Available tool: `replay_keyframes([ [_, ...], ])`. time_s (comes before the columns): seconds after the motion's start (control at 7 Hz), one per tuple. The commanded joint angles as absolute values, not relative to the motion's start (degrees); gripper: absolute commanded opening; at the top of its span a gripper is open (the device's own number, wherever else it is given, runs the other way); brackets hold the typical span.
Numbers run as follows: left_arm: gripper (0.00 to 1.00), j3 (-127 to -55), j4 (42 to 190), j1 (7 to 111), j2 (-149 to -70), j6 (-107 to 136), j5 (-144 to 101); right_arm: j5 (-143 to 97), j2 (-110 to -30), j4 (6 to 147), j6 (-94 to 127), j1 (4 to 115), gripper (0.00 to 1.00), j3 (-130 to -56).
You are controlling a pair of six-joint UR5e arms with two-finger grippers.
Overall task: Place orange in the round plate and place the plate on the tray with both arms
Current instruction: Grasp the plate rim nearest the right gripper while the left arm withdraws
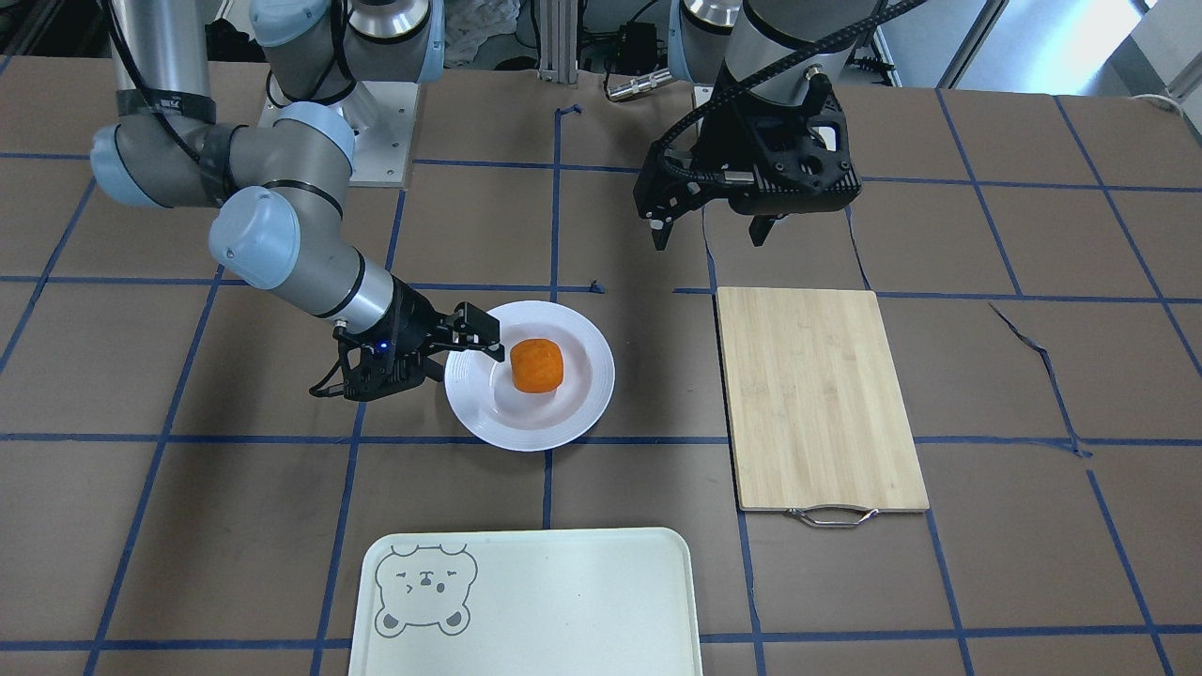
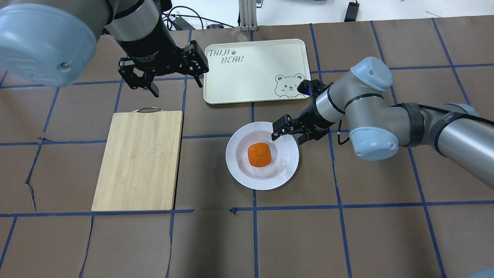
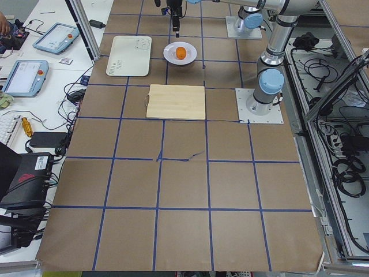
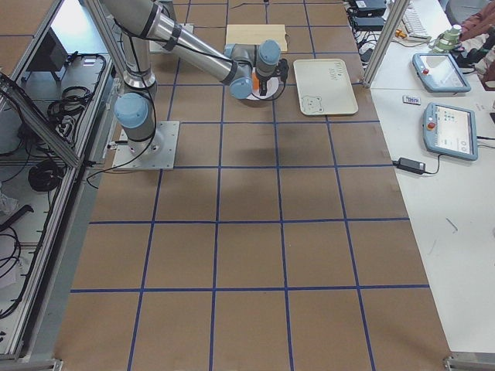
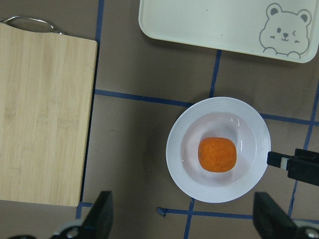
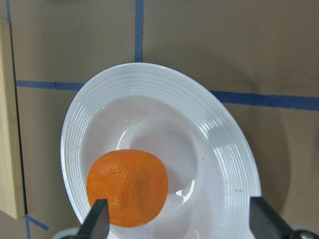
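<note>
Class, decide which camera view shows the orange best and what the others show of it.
The right wrist view: the orange is largest there, its peel texture visible. The left wrist, overhead and front views show it whole but smaller, in the plate. In the side views it is a speck at most.

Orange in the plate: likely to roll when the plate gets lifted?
Probably a little. The orange is roundish and lies loose on the round plate, whose sunken centre looks glossy, so a tilt could set it rolling. Its lumpy shape and the raised rim should likely keep it inside.
</note>
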State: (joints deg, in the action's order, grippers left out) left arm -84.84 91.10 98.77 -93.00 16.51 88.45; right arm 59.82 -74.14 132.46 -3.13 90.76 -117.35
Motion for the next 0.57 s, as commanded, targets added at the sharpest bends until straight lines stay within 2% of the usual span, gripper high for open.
replay_keyframes([
  [0.0,1.00,-84.64,91.40,96.95,-92.11,11.08,94.92,61.52,-69.45,140.09,-4.05,90.61,1.00,-119.26],
  [0.43,1.00,-84.46,91.32,92.29,-91.76,9.31,90.71,60.73,-69.17,140.01,-0.81,90.62,1.00,-122.68],
])
